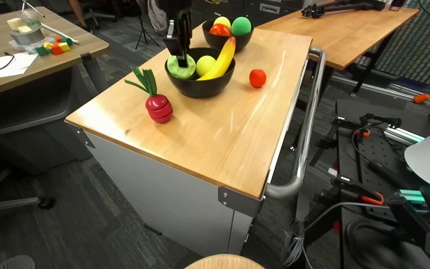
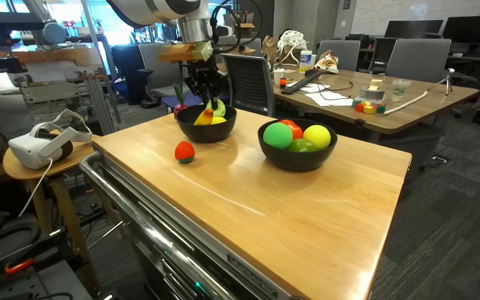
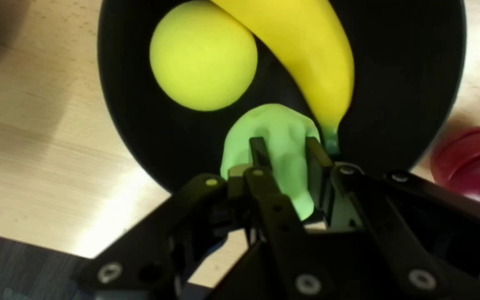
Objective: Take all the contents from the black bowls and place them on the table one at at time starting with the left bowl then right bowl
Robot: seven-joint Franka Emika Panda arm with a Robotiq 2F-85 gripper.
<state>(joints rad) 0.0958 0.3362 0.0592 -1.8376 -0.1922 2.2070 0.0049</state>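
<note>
The hand point(image 3: 286, 149) is pinched on the green fruit point(image 1: 180, 72), which sits in the bowl point(image 1: 201, 89) by the banana point(image 3: 306, 46) and the yellow ball point(image 3: 202, 54). The fruit looks soft, so squeeze just enough to keep hold, not squash it. Lift it straight up, since the banana's end is just beside one finger point(image 3: 318, 166) and may snag. Then carry it out and put it down gently on the surface point(image 1: 215, 142), apart from the radish point(image 1: 159, 108) and the red fruit point(image 1: 257, 78).

Saw the pale-green fruit point(image 3: 276, 126) only partly, covered by the gripper point(image 3: 286, 146); found the banana point(image 3: 310, 54) and the red vegetable point(image 3: 469, 160) cut off by the wrist view's edges.
</note>
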